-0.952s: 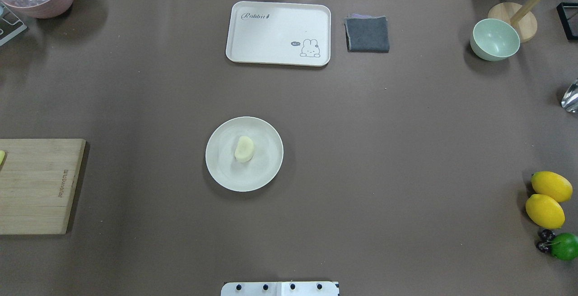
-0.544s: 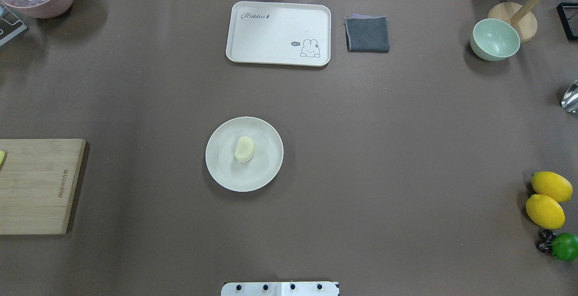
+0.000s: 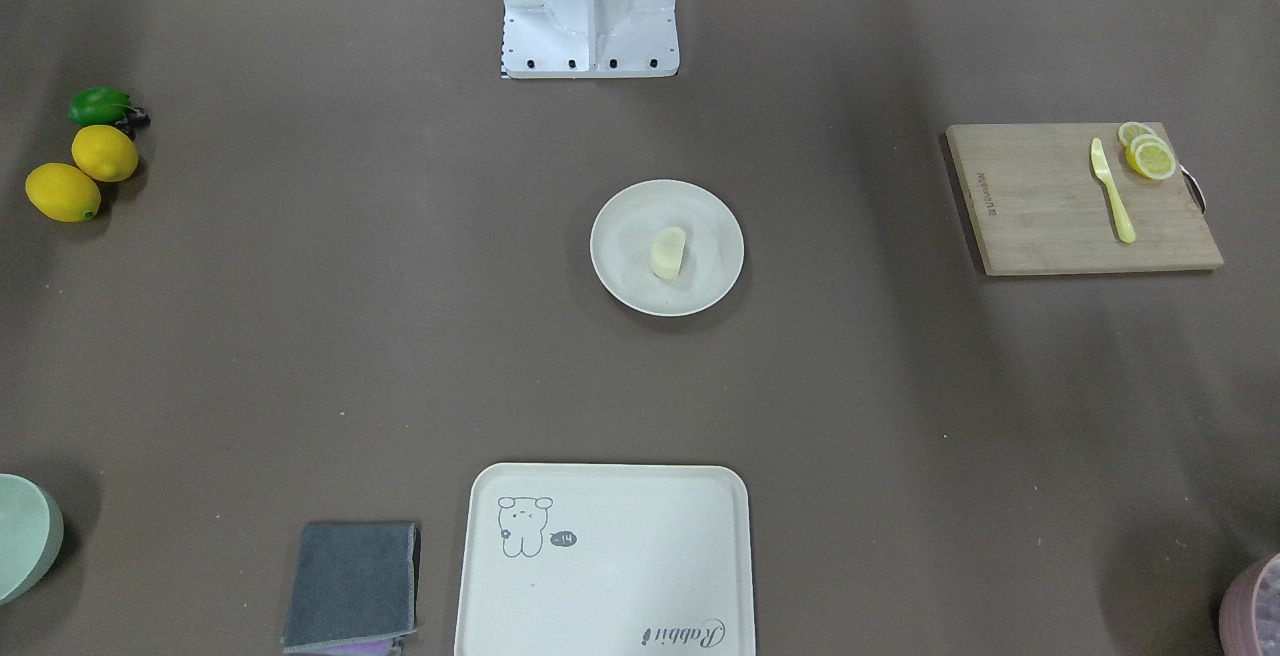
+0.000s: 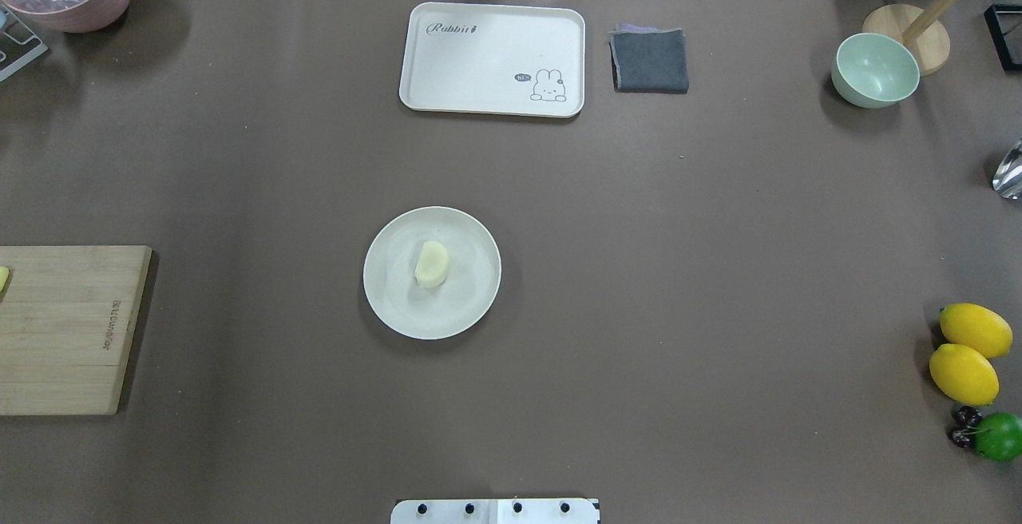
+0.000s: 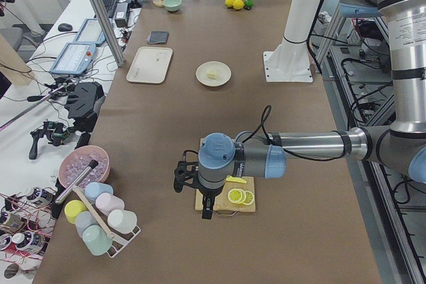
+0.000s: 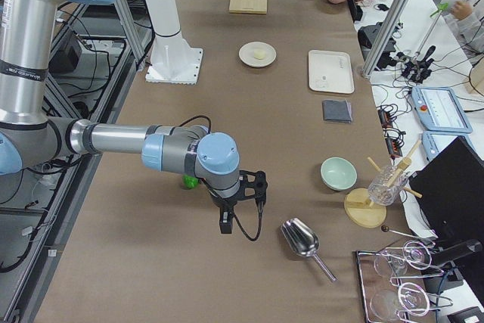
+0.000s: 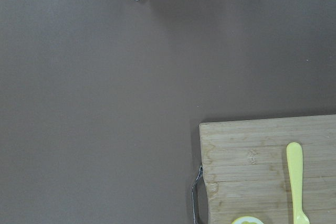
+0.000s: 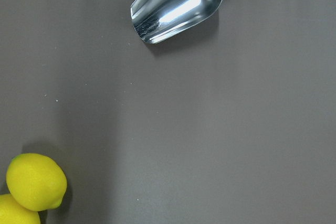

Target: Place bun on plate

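At the table's end on the robot's left, the left gripper [image 5: 200, 194] hangs above the wooden cutting board [image 5: 223, 205], which carries lemon slices [image 5: 241, 197] and a yellow plastic knife [image 3: 1112, 191]. Jaw opening: cannot be determined (this gripper appears in one side view only, and its wrist camera shows no fingers). No object is visible in its hold.

At the opposite end, the right gripper [image 6: 238, 209] hangs over the bare table [image 4: 679, 268], between two whole lemons [image 4: 964, 374] and a metal scoop [image 6: 301, 238]. Its opening likewise cannot be determined, and nothing is seen in its hold.

Both grippers are well apart from the work area at mid-table. There, the bun [image 4: 432, 263] lies on the plate [image 4: 471, 296], near the plate's centre and inside the raised rim. It touches nothing but the plate.

Task status, judged from this arrangement:
- Placement of the bun on the plate: done.
- Release: done, as neither gripper is anywhere near the bun.
- Remaining steps: none evident.
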{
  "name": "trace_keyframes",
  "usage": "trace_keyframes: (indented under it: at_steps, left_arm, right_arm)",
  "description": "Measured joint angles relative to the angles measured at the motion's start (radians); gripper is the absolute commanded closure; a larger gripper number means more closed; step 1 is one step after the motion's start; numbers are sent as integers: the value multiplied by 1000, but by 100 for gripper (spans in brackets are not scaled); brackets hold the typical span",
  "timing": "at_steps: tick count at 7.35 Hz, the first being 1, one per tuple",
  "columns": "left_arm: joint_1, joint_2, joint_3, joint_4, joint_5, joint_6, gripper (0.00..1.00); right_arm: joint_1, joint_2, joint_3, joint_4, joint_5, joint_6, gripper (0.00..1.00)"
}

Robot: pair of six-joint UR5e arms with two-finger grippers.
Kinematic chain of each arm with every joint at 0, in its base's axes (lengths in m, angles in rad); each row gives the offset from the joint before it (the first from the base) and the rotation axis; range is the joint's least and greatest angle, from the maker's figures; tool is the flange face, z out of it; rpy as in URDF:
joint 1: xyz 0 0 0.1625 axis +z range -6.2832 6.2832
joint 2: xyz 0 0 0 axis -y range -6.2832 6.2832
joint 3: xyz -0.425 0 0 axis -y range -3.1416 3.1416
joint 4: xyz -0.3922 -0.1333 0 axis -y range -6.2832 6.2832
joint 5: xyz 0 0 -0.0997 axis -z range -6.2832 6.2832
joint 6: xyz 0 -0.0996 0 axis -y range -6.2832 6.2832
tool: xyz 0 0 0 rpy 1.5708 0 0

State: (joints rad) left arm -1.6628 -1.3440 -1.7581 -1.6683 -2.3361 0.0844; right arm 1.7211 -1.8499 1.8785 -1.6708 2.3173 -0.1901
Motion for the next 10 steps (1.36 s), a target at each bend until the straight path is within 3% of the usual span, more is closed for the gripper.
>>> trace_keyframes:
  at_steps: [10]
  left_arm:
    - [0, 2, 1, 0, -6, 0, 2]
  right_arm:
    - [0, -15, -4, -7, -4, 1, 0]
